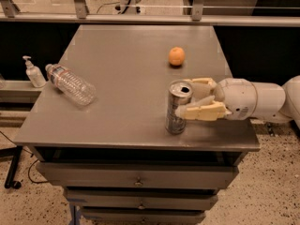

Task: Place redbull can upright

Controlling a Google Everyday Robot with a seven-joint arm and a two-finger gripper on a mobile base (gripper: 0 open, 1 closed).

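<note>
The redbull can (176, 110) is slim and silver with a pull-tab top. It stands upright near the front right of the grey table (126, 102), its base at or just above the surface. My gripper (186, 98) reaches in from the right. Its two cream fingers (204, 111) straddle the can's upper half and are opening to release it. The white arm (253, 100) extends off the right edge.
A clear plastic water bottle (71, 84) lies on its side at the table's left. An orange (176, 56) sits behind the can. A hand sanitiser pump bottle (33, 72) stands on a ledge left of the table. Drawers (136, 179) are below the tabletop.
</note>
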